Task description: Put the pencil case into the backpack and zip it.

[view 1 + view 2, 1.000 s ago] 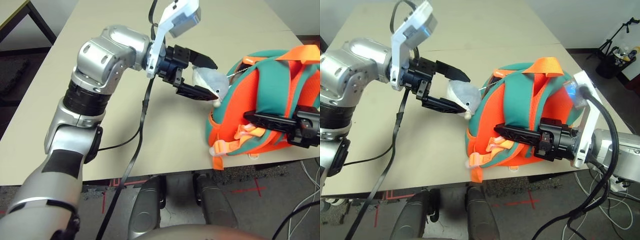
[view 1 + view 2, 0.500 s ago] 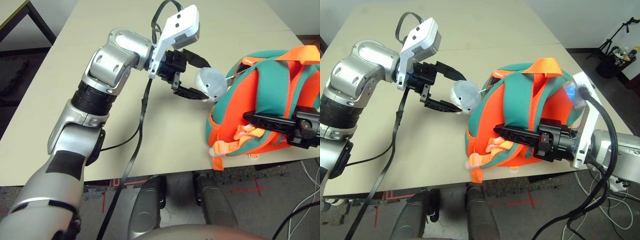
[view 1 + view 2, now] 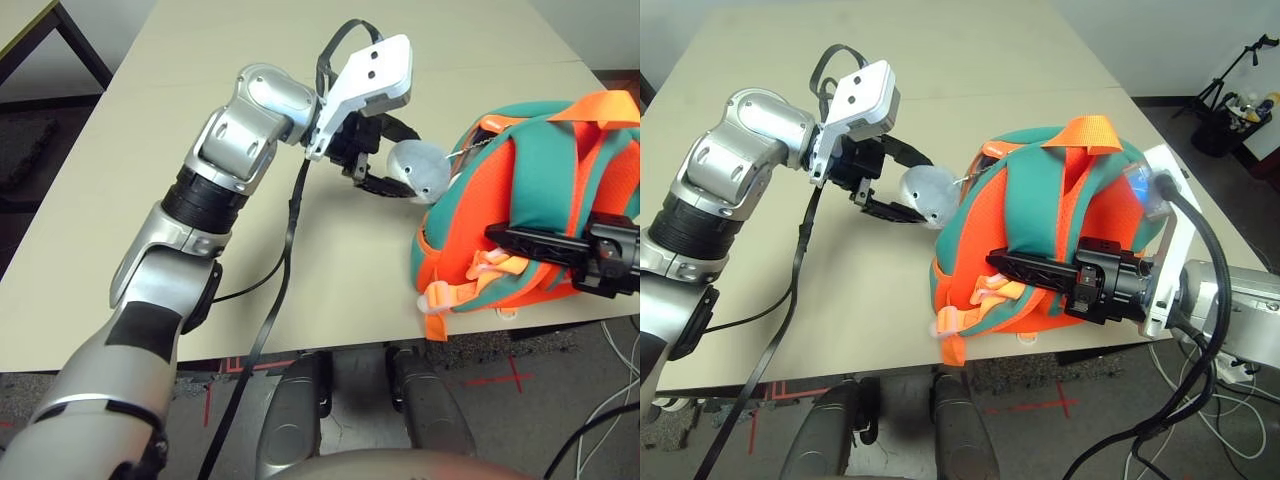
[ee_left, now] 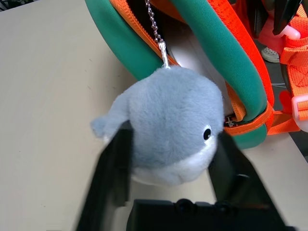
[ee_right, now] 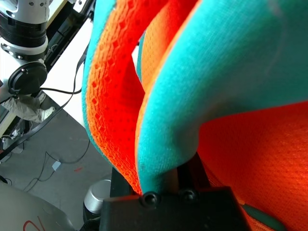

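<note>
Beige table, backpack gripped by strap in right claw, left claw part-open around plush

Surfaces, matt and soft
Backpack: matt cloth, mesh texture on orange; charm: fuzzy plush; desk: smooth, matt.

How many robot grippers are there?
2. The left gripper is at the grey toy, beside the backpack. The right gripper is on the backpack, closed on its green strap.
</note>
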You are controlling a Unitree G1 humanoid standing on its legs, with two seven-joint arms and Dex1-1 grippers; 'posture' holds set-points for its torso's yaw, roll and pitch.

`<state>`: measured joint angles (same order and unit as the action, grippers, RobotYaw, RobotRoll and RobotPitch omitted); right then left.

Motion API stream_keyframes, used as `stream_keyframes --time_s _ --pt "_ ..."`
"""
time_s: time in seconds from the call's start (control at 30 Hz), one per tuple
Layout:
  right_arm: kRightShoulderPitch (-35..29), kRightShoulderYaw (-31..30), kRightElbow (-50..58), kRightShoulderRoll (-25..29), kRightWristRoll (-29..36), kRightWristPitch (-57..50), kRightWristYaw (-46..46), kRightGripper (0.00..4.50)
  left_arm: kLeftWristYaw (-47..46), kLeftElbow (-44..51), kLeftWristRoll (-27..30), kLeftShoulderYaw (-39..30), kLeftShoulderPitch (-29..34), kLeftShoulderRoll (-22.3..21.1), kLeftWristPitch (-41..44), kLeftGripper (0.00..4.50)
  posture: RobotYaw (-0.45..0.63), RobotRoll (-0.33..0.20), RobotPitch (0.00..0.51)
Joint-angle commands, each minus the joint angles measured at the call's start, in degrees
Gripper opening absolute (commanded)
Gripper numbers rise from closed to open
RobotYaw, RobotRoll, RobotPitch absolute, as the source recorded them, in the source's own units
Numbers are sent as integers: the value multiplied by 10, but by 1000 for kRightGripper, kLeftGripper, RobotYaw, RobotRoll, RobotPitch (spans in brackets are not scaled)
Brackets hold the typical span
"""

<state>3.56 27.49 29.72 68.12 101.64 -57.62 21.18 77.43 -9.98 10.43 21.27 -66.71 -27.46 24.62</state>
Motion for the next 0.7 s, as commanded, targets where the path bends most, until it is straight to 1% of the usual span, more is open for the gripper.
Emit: stream_keyframes --time_s 0.03,0.13,0.2,0.23,0.27,0.4,0.47,0.57,0.6,0.67,0.7 --pt "-2 9 12 0 12 2 2 293 -1 3 -12 7 8 4 -10 1541 26 0 208" --pt "1 6 9 1 10 2 3 293 5 5 -18 7 9 -8 -9 725 31 0 207" --pt "2 5 9 1 8 1 4 293 14 13 -16 3 12 -18 -3 400 35 0 208" --pt "1 5 8 1 8 1 5 293 25 25 -4 -3 13 -31 21 317 36 0 208" --pt "0 5 8 1 8 0 6 293 33 34 5 -7 13 -41 39 287 38 0 210" --pt "-2 5 8 1 6 -2 8 283 87 99 87 -44 11 -119 177 284 48 0 216" --pt "-3 4 7 1 4 -3 11 283 104 117 120 -57 3 -153 238 284 52 0 219" --pt "-1 0 5 1 4 -3 14 283 125 135 157 -68 -6 -200 297 282 55 0 220" --pt "-1 0 5 1 3 -3 14 283 127 139 165 -69 -7 -209 308 282 56 0 221" --pt "0 -2 4 0 1 -2 15 283 134 160 186 -68 1 -234 338 281 60 0 220" --pt "1 -4 4 0 0 -2 16 283 137 179 193 -64 17 -249 344 279 63 0 221"
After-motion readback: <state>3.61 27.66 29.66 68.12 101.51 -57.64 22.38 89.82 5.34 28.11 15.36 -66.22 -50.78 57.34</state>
